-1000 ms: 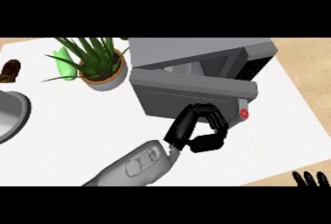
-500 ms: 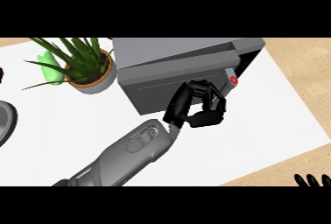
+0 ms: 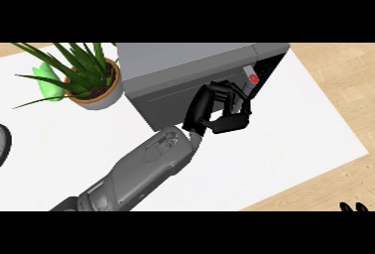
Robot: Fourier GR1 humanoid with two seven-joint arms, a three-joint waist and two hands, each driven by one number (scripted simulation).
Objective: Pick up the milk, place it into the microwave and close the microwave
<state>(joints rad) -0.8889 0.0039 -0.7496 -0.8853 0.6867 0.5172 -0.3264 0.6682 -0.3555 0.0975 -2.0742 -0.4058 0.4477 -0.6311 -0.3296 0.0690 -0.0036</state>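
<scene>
microwave [image 3: 192, 74] fills the top of the head view, its door nearly shut now where a second ago it stood open. left hand [image 3: 223, 110] presses against the door front near the red button [image 3: 254, 78], fingers [image 3: 236, 99] curled and holding nothing. milk is out of sight, presumably inside. closing looks almost finished. right hand [image 3: 353, 207] rests at the lower right corner. potted plant [image 3: 84, 74] stands on the counter [image 3: 264, 154].

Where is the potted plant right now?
In the head view's upper left, the potted plant stands on the counter, just left of the microwave.
</scene>
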